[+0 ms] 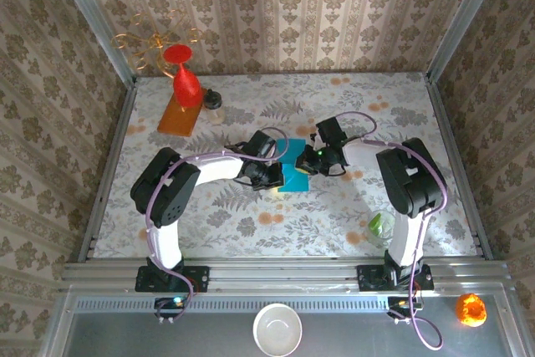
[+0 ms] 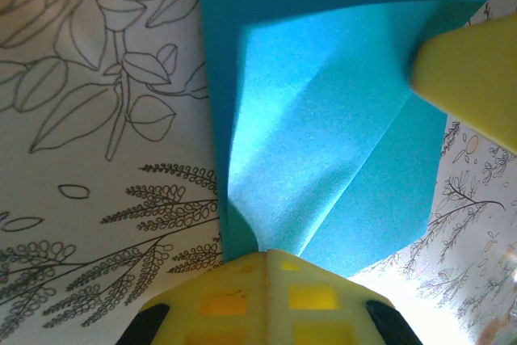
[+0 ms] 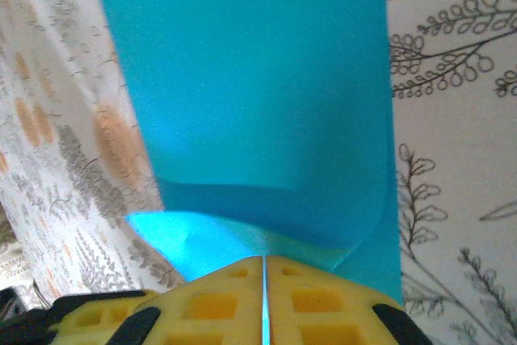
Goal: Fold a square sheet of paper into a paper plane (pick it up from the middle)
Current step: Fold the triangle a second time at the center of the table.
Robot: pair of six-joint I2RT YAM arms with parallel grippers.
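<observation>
The left pincer [image 1: 272, 177] is closed on the left side of the sheet of paper [image 1: 294, 181]. The sheet sits near the middle of the desk [image 1: 251, 232], a little toward the near edge. In the left wrist view the pincer [image 2: 266, 258] has its yellow fingers together with the teal sheet [image 2: 323, 135] running in between them. The paper lifts off the desk there and shows a diagonal crease with one flap partly raised.

At the sheet's right side, about midway along it, the right pincer [image 1: 311, 162] is also shut on the paper. In its own wrist view the pincer [image 3: 264, 260] has both fingers pressed together with only a thin teal line between them, and the sheet [image 3: 258, 78] curls up from the desk into that grip.

The paper looks very light, thin and limp. It sags and bows wherever it is unsupported, and it will probably keep any crease it is given, including unwanted ones. With two grips on opposite sides, pulling them apart could tear it or slip it out of the smooth fingers. It seems best held at an edge or along a fold line, where a pinch does the least harm, with the flat middle left free to bend.
</observation>
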